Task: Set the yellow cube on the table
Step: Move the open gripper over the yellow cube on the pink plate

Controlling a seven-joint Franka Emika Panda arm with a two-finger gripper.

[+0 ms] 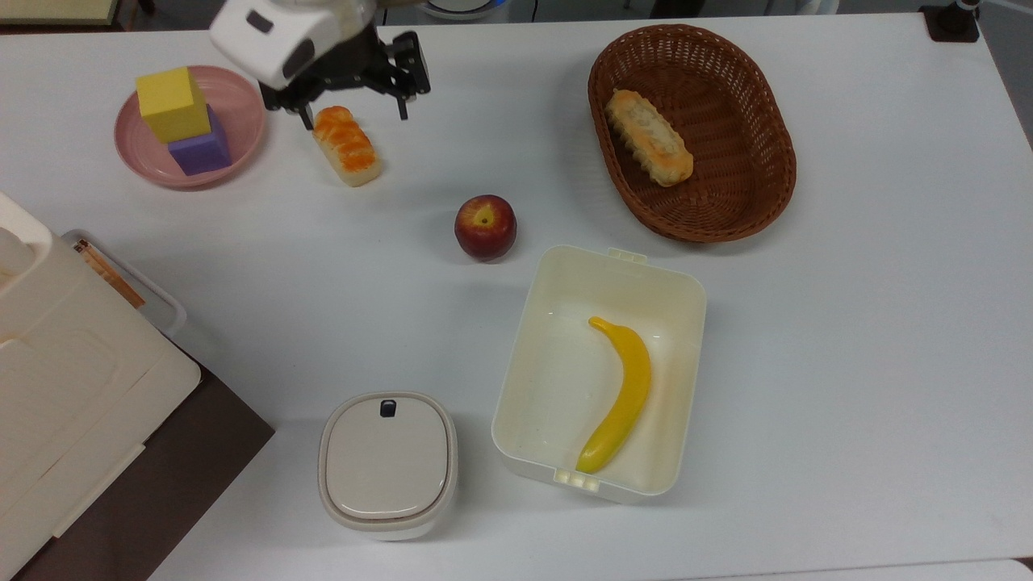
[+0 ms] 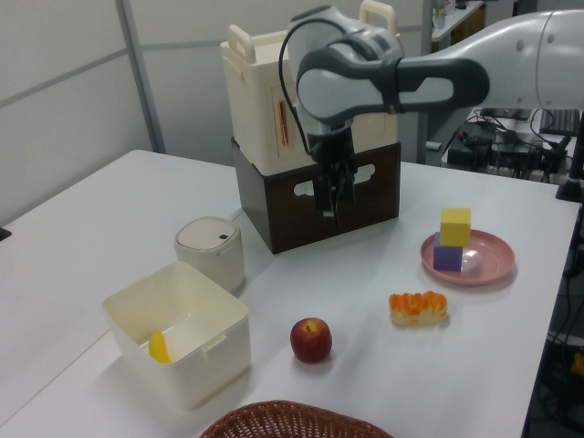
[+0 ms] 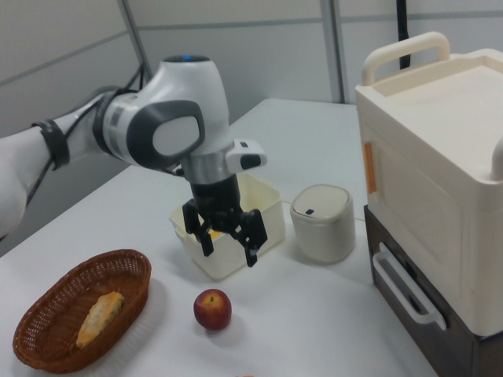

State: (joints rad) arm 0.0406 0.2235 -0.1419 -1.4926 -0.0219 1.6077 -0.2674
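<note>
Up on the pink plate, the yellow cube sits on top of a purple cube. It looks soft and dull, with sharp corners. The desk is flat and white. The gripper hangs over the far end of an orange bread roll, just beside the plate, with its black fingers spread apart and holding nothing. Nearby are a shiny red apple, a woven brown basket and a cream tub with a long banana.
</note>
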